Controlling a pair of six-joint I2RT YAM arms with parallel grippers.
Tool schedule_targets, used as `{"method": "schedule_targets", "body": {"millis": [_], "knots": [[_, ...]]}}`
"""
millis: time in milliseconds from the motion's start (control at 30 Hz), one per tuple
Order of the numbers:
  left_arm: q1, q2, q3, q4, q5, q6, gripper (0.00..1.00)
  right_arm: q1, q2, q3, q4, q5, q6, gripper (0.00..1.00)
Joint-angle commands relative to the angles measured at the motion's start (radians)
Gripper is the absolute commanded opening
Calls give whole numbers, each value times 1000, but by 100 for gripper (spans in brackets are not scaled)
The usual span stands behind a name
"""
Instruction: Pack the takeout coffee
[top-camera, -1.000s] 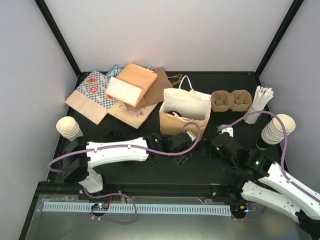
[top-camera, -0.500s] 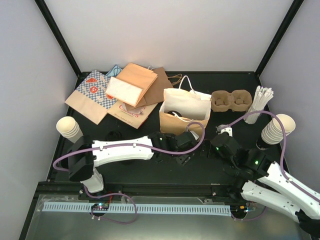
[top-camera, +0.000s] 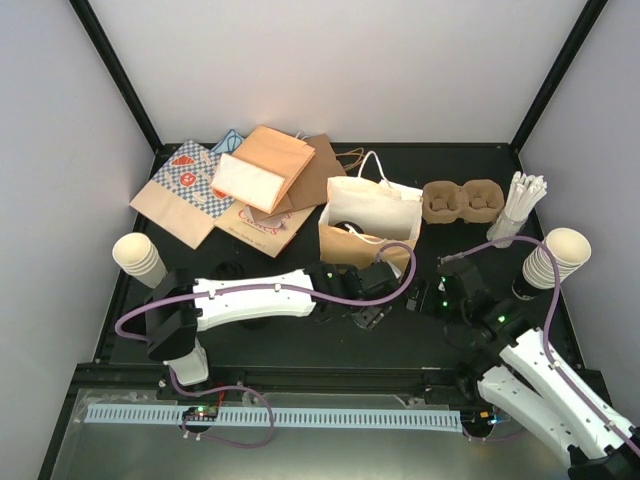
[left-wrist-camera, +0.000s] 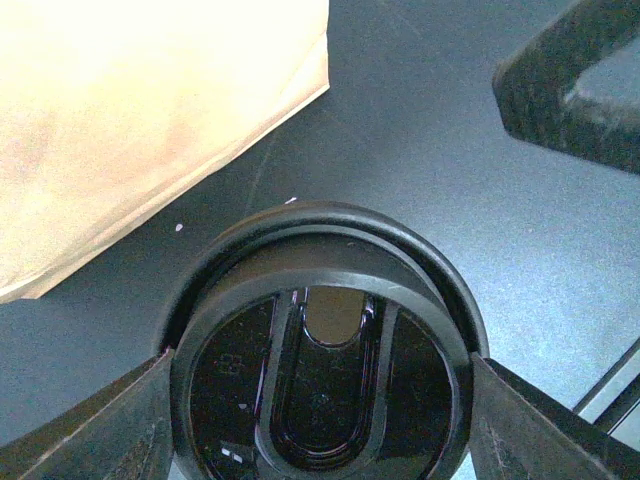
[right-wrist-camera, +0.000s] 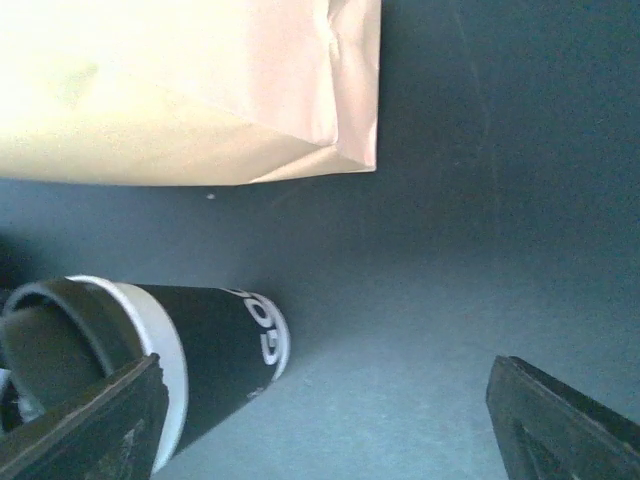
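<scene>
- We see the left gripper (left-wrist-camera: 320, 368) clamped on the takeout coffee cup (right-wrist-camera: 215, 350). Its 2 fingers (left-wrist-camera: 90, 430) press against opposite sides of the round black lid (left-wrist-camera: 320, 320).
- From the left wrist view we look straight down on that lid, which fills the space between the fingers.
- From the right wrist view we see the cup's side: a dark wall with pale lettering and a pale band just under the lid. We cannot tell whether its base touches the table (top-camera: 400, 345).
- The cup is just in front of the near right corner of the standing paper bag (top-camera: 365, 240), close to it but apart, and between the 2 grippers.
- The right gripper (right-wrist-camera: 325, 380) is just to the right of the cup. Its jaws are spread wide and hold nothing, and we see mostly bare table between them.
- The bag stands upright and open, with white handles at its mouth. We see something dark inside but cannot tell what it is.
- The brown 2-cup carrier (top-camera: 462, 201) sits at the back, just right of the bag and well apart from the cup.
- Further out we see a holder of white straws (top-camera: 521, 205) to the right of the carrier and 1 stack of lidless cups (top-camera: 553, 260) at the right edge.
- Another cup stack (top-camera: 138, 256) is at the left edge, and flat paper bags (top-camera: 240, 185) are piled at the back left.
</scene>
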Motion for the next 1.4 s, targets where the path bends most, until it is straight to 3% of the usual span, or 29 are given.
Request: {"method": "schedule_targets", "body": {"millis": [0,167,433,900,1367], "knots": [[11,34,14,-50,37,-20,74,-82,-11,0,95,-203,-87,86],[23,35,13,-50,59,-22,74,-93,4,-20,156,-288,-114,68],[33,47,15,-64,84,-28,74,-97,30,-81,227,-372,-108,52],[40,75,21,-79,112,-39,74,-97,56,-169,310,-472,-101,46],[53,96,12,-70,183,-39,73,-101,94,-192,305,-413,-92,45]]}}
